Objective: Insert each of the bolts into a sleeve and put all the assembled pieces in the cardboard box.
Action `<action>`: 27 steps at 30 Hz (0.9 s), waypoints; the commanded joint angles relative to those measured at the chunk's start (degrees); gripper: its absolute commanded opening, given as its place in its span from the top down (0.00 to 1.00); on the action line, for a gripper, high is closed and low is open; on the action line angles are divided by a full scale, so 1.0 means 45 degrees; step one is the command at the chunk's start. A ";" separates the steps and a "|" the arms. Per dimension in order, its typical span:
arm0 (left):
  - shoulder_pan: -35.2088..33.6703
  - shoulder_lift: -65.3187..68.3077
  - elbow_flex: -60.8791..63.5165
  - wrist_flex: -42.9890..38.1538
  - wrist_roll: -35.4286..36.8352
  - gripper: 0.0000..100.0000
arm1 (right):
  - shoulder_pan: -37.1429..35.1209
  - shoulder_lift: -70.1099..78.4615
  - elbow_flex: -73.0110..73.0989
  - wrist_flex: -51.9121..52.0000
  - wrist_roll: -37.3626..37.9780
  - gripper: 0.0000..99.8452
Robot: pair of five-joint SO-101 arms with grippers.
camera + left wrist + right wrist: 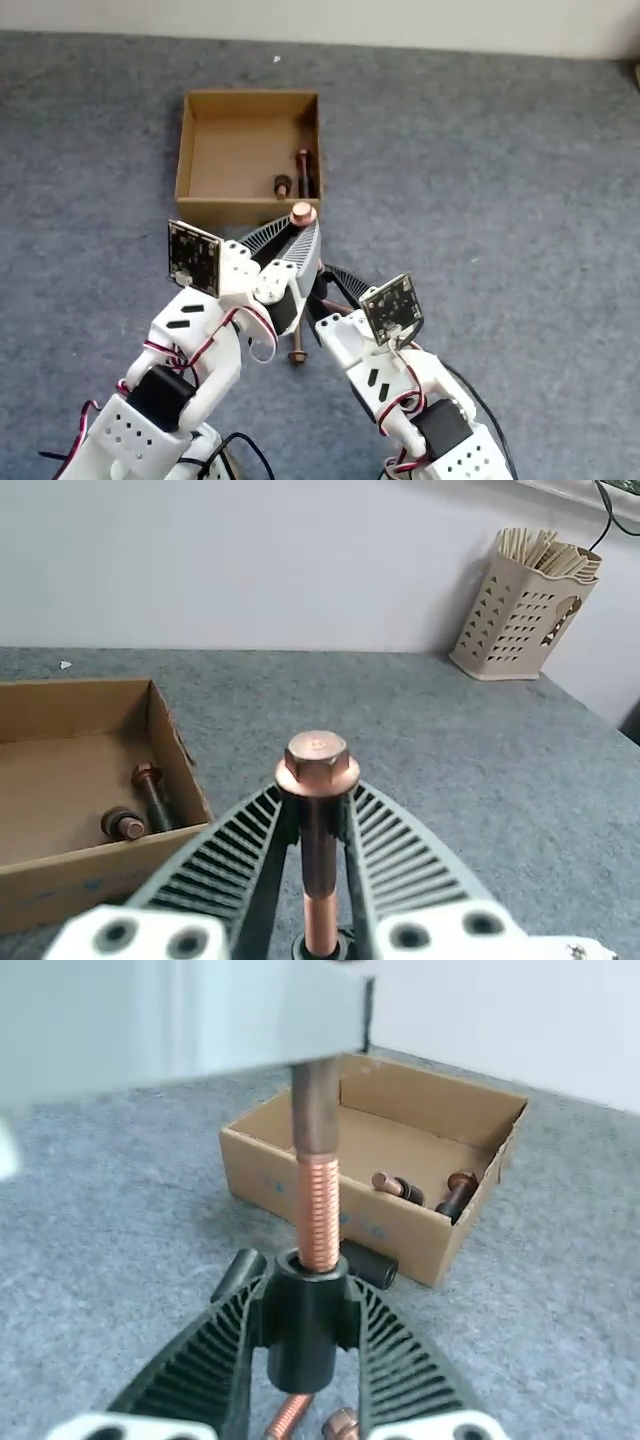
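Note:
My left gripper [318,810] is shut on a copper bolt [318,770], held head up just in front of the cardboard box [200,190]. Below it, my right gripper [303,1295] is shut on a black sleeve [300,1330]. The bolt's threaded end [318,1210] stands in the sleeve's top opening. In the high view the left gripper [300,235] and the right gripper [322,285] meet near the box's front right corner. Two assembled pieces [303,172] [283,185] lie in the box.
A loose black sleeve [368,1263] lies on the grey carpet against the box's front wall. Loose copper bolts [297,350] [290,1420] lie between the two arms. A beige perforated holder [525,610] with sticks stands far back by the wall.

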 commanded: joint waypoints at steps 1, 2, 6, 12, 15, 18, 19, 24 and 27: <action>0.0225 -0.0166 0.0225 -0.0371 -0.0059 0.99 | 0.0010 -0.0303 0.0654 -0.0186 0.0117 1.00; 0.0283 -0.0166 0.0283 -0.0352 -0.0371 0.99 | 0.0166 -0.0303 0.0654 -0.0186 0.0117 1.00; 0.0303 -0.0166 0.0518 -0.0352 -0.1153 0.99 | 0.0615 -0.0303 0.0654 -0.0186 0.0117 1.00; 0.1006 -0.0166 0.0479 0.0996 -0.1250 0.99 | 0.0654 -0.0303 0.0654 -0.0186 0.0117 1.00; 0.1475 -0.0166 0.0400 0.2012 -0.2325 0.93 | 0.0674 -0.0303 0.0733 -0.0186 0.0117 1.00; 0.1514 -0.0166 0.0440 0.2559 -0.2676 0.88 | 0.0772 -0.0303 0.0733 -0.0186 0.0098 1.00; 0.1514 -0.0166 0.0420 0.2657 -0.2696 0.87 | 0.0889 -0.0303 0.0733 -0.0186 0.0098 1.00; 0.1514 -0.0166 0.0010 0.3223 -0.3145 0.87 | 0.1377 -0.0303 0.0752 -0.0186 0.0020 1.00; 0.1495 -0.0166 -0.0811 0.4493 -0.4220 0.87 | 0.1416 -0.0303 0.0752 -0.0186 0.0020 1.00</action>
